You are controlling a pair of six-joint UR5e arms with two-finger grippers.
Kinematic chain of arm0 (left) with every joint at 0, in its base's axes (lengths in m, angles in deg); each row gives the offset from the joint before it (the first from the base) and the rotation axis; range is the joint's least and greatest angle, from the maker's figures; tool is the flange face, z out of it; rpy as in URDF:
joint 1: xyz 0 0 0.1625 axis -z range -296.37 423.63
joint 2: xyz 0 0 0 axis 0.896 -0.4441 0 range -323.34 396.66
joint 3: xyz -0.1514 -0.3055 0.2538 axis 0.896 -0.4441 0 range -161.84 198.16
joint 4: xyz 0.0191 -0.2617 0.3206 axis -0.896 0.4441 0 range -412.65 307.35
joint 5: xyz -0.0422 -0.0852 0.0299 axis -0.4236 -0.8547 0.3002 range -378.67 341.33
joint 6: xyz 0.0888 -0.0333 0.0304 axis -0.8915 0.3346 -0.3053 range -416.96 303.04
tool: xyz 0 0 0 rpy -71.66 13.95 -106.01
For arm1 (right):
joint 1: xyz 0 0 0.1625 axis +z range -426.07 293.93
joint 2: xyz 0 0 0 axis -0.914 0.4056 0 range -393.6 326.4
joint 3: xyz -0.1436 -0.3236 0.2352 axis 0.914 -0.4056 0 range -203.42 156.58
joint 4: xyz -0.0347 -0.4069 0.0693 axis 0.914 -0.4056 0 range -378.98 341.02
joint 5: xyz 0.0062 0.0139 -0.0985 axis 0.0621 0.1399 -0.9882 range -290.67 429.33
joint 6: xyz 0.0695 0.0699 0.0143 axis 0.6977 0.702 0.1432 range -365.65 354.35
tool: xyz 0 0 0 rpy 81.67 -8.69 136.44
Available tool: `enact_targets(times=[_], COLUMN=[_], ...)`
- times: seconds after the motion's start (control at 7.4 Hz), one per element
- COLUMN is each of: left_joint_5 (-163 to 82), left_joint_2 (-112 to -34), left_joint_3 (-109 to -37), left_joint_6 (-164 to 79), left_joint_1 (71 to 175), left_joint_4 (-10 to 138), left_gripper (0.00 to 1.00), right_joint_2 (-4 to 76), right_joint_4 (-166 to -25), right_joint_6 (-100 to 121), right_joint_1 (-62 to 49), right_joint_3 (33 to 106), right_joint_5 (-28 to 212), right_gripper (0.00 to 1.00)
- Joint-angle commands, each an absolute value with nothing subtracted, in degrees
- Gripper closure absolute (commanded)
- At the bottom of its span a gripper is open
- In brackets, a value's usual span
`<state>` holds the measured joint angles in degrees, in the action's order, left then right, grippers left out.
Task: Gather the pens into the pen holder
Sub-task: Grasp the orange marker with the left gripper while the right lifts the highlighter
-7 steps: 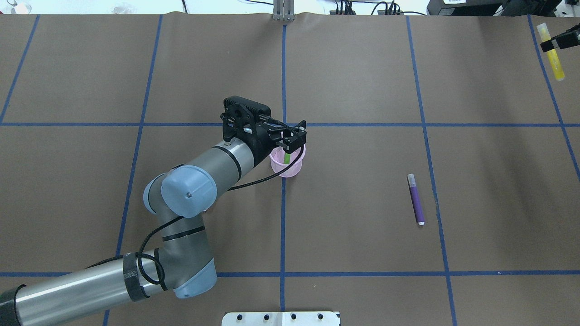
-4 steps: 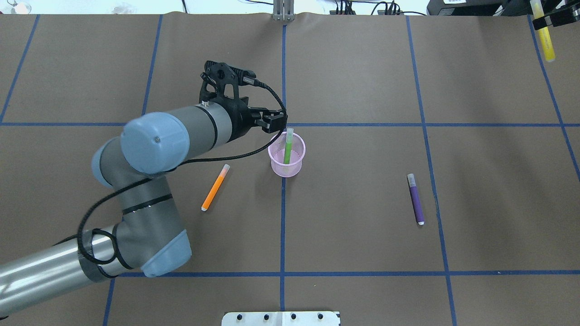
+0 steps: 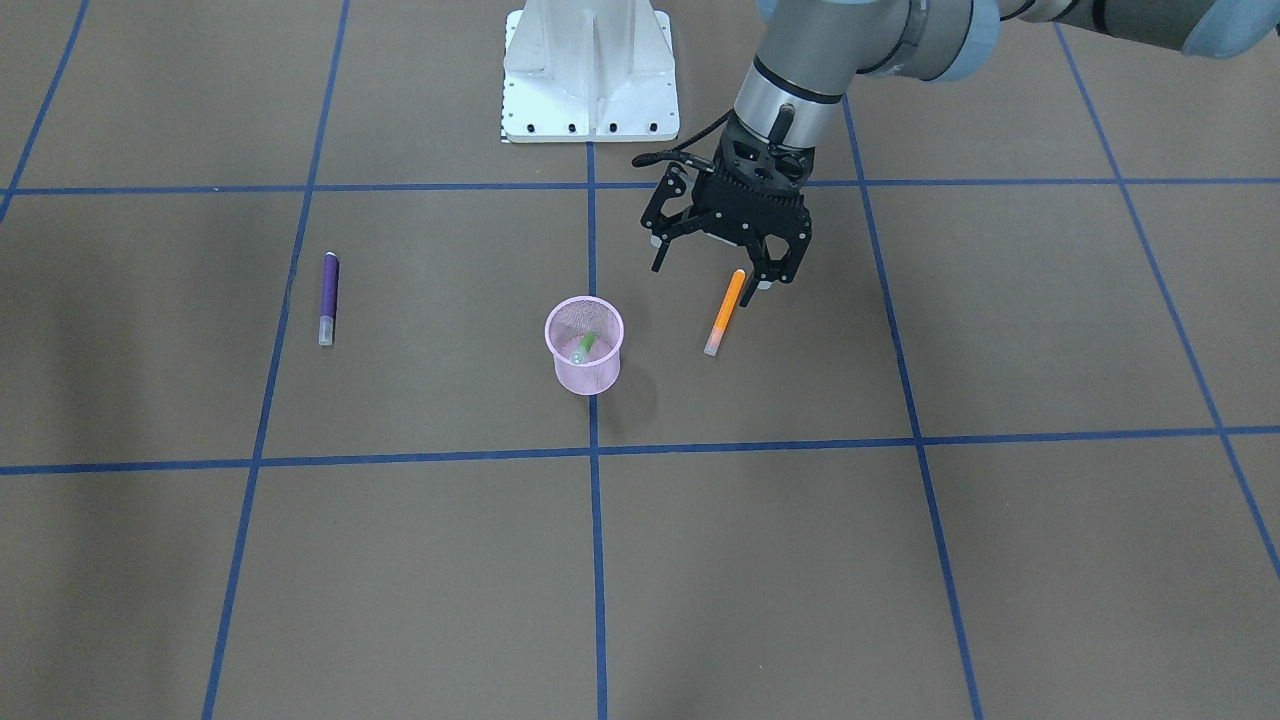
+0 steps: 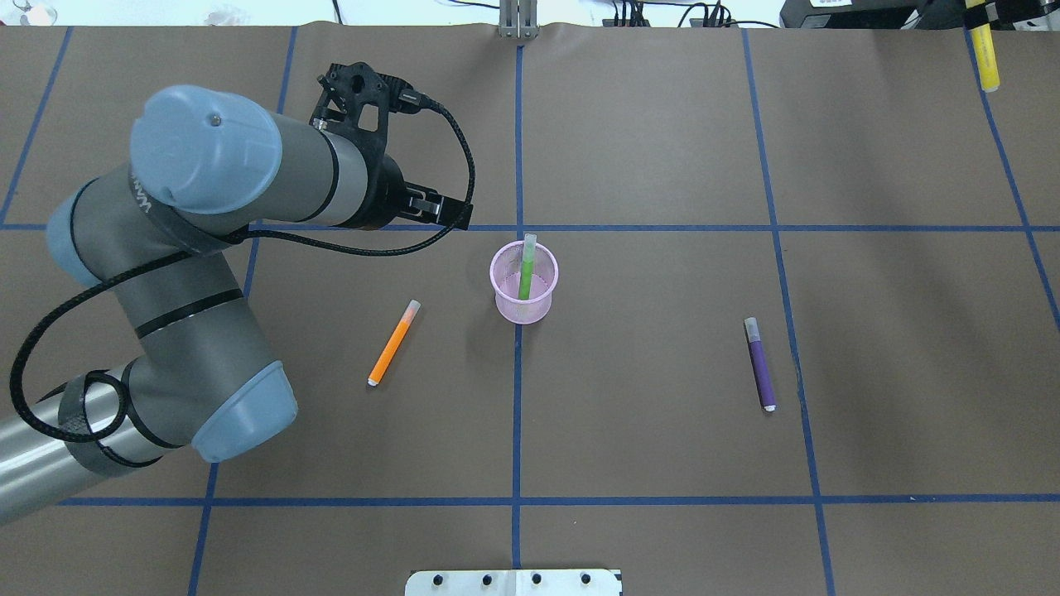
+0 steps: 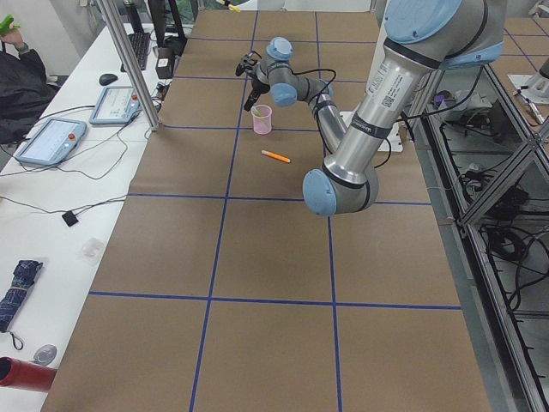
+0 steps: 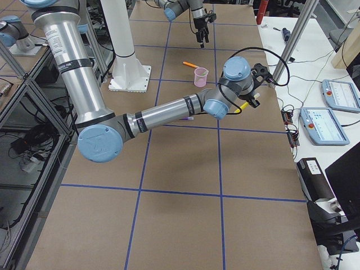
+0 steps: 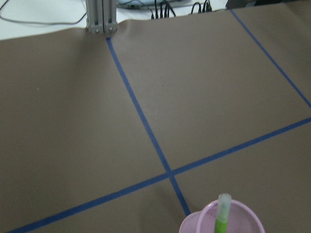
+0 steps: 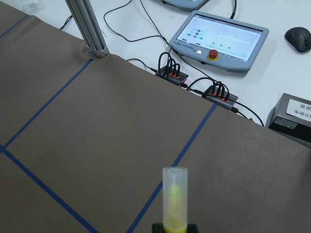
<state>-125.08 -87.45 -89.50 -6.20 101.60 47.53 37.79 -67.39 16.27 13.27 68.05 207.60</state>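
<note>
exterior front-facing view: left pincer [image 3: 714, 272], spread apart, raised near the slim orange pen [image 3: 724, 312] on the brown table [image 3: 900, 550] by the pink wire-mesh cup [image 3: 585, 375], should line up over its middle before squeezing; right pincer [image 8: 174, 228], outside this view, grips a slim yellow pen [image 8: 175, 199].

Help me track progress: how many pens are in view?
4: green pen standing in the pen holder; orange pen and purple pen lying on the table; yellow pen held by the right gripper.

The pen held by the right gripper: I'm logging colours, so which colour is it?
Yellow pen with a pale translucent cap, best in the right wrist view.
</note>
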Motion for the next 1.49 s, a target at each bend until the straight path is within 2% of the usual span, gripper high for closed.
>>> enact_targets(times=[0.0, 0.27, 0.54, 0.95, 1.22, 1.35], left_joint_5=[-128.4, -128.3, -128.4, -128.3, -128.4, -128.4], left_joint_2=[-87.3, -86.7, -87.2, -87.3, -87.3, -87.4], left_joint_3=[-88.3, -85.2, -80.7, -77.7, -76.4, -75.8], left_joint_6=[-6.3, -6.2, -5.7, -6.0, -6.1, -6.2], left_joint_1=[101.2, 99.2, 97.4, 95.5, 95.5, 95.5], left_joint_4=[43.3, 43.1, 43.1, 43.9, 43.9, 44.0], left_gripper=[0.02, 0.02, 0.01, 0.02, 0.07, 0.13], right_joint_2=[37.9, 38.0, 37.7, 37.6, 37.2, 37.1], right_joint_4=[-56.8, -51.5, -51.5, -51.4, -51.5, -51.5], right_joint_6=[27.8, 33.0, 34.2, 34.2, 34.2, 34.2], right_joint_1=[6.8, 0.2, -5.2, -11.7, -14.3, -14.7], right_joint_3=[67.8, 68.2, 69.0, 71.5, 71.9, 71.9], right_joint_5=[200.2, 193.6, 190.5, 184.5, 182.4, 182.4], right_gripper=[1.00, 1.00, 1.00, 1.00, 1.00, 1.00])
